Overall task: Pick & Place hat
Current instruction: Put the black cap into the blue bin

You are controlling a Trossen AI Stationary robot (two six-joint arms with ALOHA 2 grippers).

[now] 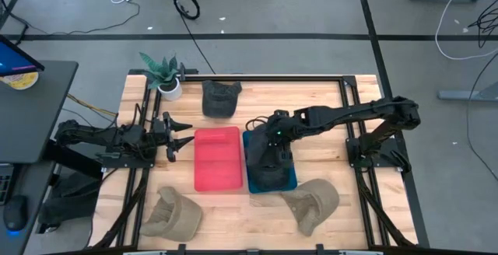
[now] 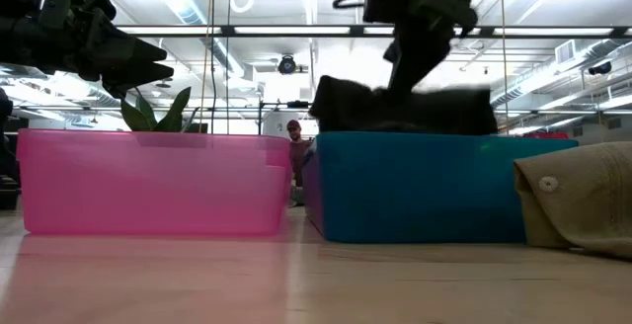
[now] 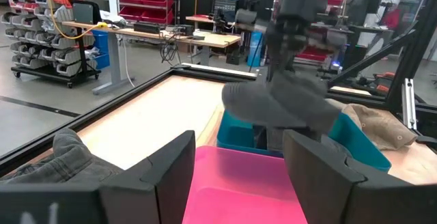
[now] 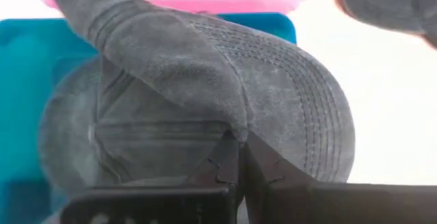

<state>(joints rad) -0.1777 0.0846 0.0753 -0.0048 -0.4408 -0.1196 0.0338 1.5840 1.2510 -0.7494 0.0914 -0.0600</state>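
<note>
While the right fingers (image 4: pixel 239 161) pinch a dark hat (image 1: pixel 268 162) over the blue bin (image 1: pixel 289 182), the left fingers (image 1: pixel 180 134) wait spread beside the pink bin (image 1: pixel 216 160).

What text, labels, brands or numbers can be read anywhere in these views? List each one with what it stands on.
None can be read.
The dark hat, the pink bin and the blue bin show no markings.
A screen at the table's left edge shows graphics too small to read.

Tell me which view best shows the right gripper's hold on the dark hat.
Right wrist view: the right gripper is pinched shut on the dark hat over the blue bin. High view shows only position; low and left wrist views show the hat hanging, grip hidden.
</note>
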